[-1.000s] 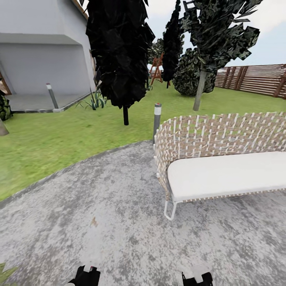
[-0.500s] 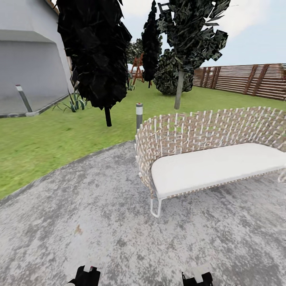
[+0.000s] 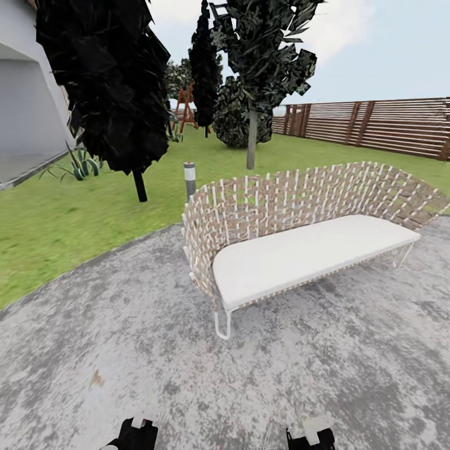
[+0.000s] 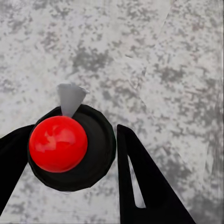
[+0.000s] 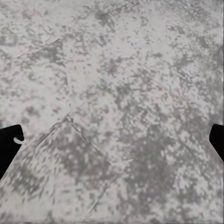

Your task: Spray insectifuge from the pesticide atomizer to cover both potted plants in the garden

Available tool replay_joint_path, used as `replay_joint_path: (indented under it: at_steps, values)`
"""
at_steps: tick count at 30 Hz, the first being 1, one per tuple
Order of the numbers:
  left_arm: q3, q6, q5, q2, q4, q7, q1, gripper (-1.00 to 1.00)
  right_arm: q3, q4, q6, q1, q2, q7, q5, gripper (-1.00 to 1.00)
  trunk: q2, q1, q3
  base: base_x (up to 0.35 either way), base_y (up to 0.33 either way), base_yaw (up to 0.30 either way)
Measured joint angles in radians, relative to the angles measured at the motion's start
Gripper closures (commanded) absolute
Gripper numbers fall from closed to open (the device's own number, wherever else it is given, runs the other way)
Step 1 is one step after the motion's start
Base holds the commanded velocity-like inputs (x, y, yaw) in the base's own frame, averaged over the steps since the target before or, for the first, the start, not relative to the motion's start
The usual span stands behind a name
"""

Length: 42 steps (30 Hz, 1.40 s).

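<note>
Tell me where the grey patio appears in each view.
Head view: the patio spreads over the lower half, under the bench.
Left wrist view: the patio lies behind the claw fingers.
Right wrist view: the patio is the whole background.
Shared landmark: mottled grey paving.

The patio [image 3: 125, 350] looks like rough, mottled grey stone, matt throughout. On it stands a sofa [image 3: 300, 244] with a woven wicker back, a smooth white cloth cushion [image 3: 306, 253] and thin white metal legs. Behind the sofa, the fence [image 3: 387, 125] is brown horizontal wood slats. Over the stone, the left tool [image 4: 88, 154] is matt black with a glossy red ball [image 4: 58, 143].
</note>
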Motion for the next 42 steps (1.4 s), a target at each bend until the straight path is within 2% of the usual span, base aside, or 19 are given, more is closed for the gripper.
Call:
replay_joint_path:
  at_steps: [40,42]
  values:
    - [-0.001,0.000,-0.001,0.000,-0.001,0.001,0.000,1.00,0.000,0.000,0.000,0.000,0.001,0.000,0.000,-1.00,0.000,0.000,-0.019,0.000,0.000,-0.290]
    - [-0.001,0.000,-0.001,0.000,-0.001,0.001,0.000,1.00,0.000,0.000,0.000,0.000,0.001,0.000,0.000,-1.00,0.014,-0.008,-0.014,0.000,0.000,-0.290]
